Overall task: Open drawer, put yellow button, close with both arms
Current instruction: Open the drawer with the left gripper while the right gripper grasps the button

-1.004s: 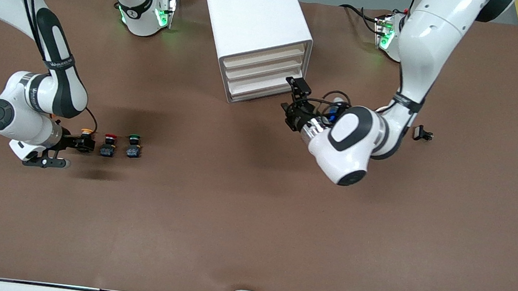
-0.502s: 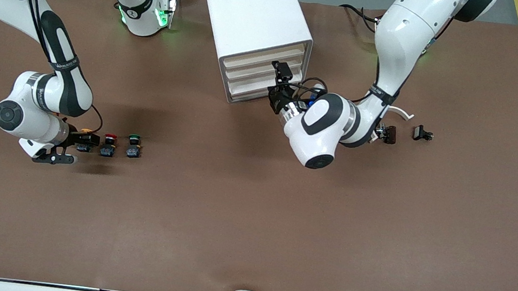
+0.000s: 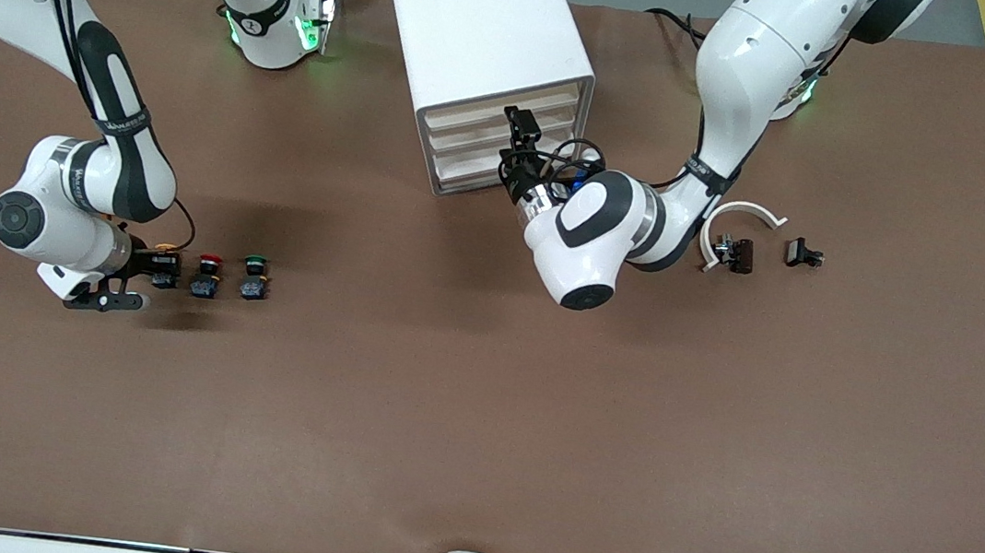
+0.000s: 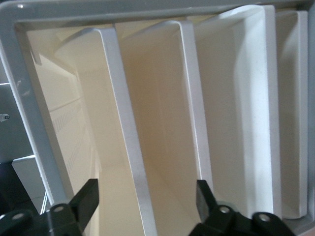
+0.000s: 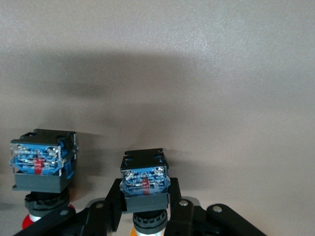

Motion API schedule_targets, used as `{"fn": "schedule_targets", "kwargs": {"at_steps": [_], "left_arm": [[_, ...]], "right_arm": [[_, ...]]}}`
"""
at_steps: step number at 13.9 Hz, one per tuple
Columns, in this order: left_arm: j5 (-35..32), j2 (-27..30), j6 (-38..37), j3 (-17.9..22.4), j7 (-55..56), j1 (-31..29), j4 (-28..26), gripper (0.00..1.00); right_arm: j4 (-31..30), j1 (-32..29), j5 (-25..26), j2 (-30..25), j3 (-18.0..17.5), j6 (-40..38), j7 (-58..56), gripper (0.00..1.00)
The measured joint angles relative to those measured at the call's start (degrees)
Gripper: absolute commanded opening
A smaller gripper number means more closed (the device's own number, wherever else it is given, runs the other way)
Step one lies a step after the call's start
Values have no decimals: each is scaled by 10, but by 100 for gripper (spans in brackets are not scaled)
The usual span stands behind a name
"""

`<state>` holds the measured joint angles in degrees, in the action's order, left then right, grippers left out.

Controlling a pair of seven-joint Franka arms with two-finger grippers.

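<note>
— Where do the three push buttons sit?

— In a row toward the right arm's end of the table: the yellow button (image 3: 163, 269) endmost, clamped in the right gripper (image 3: 158, 267), the red-capped button (image 3: 206, 275) beside it, then the green-capped button (image 3: 253, 278).

— And the white three-drawer cabinet (image 3: 486, 44)?

— Mid-table, farther from the front camera. The left gripper (image 3: 515, 143) is at its drawer fronts, one drawer's edge between its fingers (image 4: 86, 200).

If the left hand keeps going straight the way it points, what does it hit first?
Probably a drawer front of the white drawer unit: the left hand points at it, fingers straddling one front's edge.
</note>
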<state>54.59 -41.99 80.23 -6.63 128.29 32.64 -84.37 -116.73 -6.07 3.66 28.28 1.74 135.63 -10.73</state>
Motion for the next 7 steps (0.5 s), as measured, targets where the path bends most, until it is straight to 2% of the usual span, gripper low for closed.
{"fn": "schedule_targets", "kwargs": {"at_steps": [4, 5, 7], "left_arm": [[3, -1, 0, 0, 11, 9, 0, 77], [3, -1, 0, 0, 11, 12, 0, 71], [3, -2, 0, 0, 17, 17, 0, 68]], "right_arm": [[2, 0, 0, 0, 0, -3, 0, 37], [5, 0, 0, 0, -1, -13, 0, 38], [23, 0, 0, -6, -2, -53, 0, 38]]}}
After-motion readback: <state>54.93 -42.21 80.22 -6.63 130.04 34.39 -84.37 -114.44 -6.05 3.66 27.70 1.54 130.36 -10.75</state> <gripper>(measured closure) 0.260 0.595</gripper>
